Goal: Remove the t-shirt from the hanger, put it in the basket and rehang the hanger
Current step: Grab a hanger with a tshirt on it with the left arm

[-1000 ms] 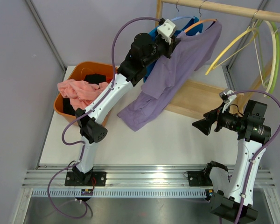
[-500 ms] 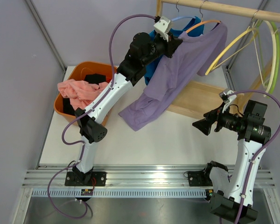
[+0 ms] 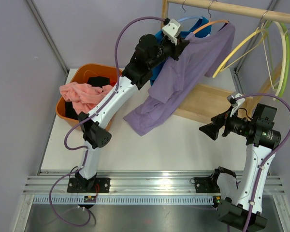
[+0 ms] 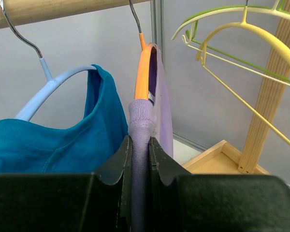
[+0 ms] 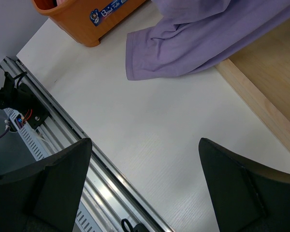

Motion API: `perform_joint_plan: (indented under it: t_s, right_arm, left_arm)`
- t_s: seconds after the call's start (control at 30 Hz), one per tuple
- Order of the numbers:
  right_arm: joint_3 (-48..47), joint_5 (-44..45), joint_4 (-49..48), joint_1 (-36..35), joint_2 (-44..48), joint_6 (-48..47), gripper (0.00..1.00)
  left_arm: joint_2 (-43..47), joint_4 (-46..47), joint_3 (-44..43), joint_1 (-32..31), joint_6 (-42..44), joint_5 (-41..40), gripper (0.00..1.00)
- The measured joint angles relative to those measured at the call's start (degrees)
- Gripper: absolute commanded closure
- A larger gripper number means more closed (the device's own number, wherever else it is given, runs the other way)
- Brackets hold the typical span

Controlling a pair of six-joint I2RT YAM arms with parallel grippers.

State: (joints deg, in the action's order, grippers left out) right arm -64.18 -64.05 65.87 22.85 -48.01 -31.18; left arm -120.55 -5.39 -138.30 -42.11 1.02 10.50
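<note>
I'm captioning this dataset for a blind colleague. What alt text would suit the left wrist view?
The left gripper pinches the purple t-shirt near its collar, while the shirt hangs on an orange hanger from a wooden rail. A teal shirt on a light blue hanger hangs to its left. An empty yellow hanger and green hanger hang to the right.

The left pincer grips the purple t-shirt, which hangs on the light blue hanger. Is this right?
No. The left pincer grips the purple t-shirt, which hangs on the orange hanger; the left wrist view shows it.
</note>
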Motion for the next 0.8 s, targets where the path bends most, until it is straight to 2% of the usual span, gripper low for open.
perform_joint_plan:
  t_s: [0.3, 0.7, 0.8]
  right_arm:
    - [0.0, 0.1, 0.0, 0.0, 0.0, 0.0, 0.01]
    - [0.2, 0.1, 0.0, 0.0, -0.2, 0.2, 0.01]
    - [0.2, 0.1, 0.0, 0.0, -0.2, 0.2, 0.01]
  left_arm:
    - [0.0, 1.4, 0.0, -2.0, 5.3, -3.1, 1.00]
    - [0.1, 7.4, 0.1, -5.6, 7.7, -1.4, 1.00]
    - [2.0, 8.9, 3.6, -5.6, 8.2, -1.5, 1.00]
